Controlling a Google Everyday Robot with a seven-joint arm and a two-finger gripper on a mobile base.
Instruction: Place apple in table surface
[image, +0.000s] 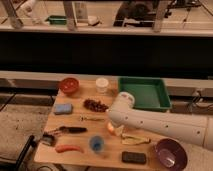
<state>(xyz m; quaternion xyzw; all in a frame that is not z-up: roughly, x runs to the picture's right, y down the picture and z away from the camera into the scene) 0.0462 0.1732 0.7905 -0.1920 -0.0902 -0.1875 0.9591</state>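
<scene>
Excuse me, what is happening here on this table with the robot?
A robot arm reaches across the table surface from the right. Its gripper sits low near the middle, right at a small orange apple. The arm hides whether the apple is held or already resting on the wood.

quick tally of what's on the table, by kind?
Bowls: 2, red-brown bowl, purple bowl
Trays: 1, green tray
Apple: 1, at the gripper
Sponges: 1, blue sponge
Carrots: 1
Total: 6
</scene>
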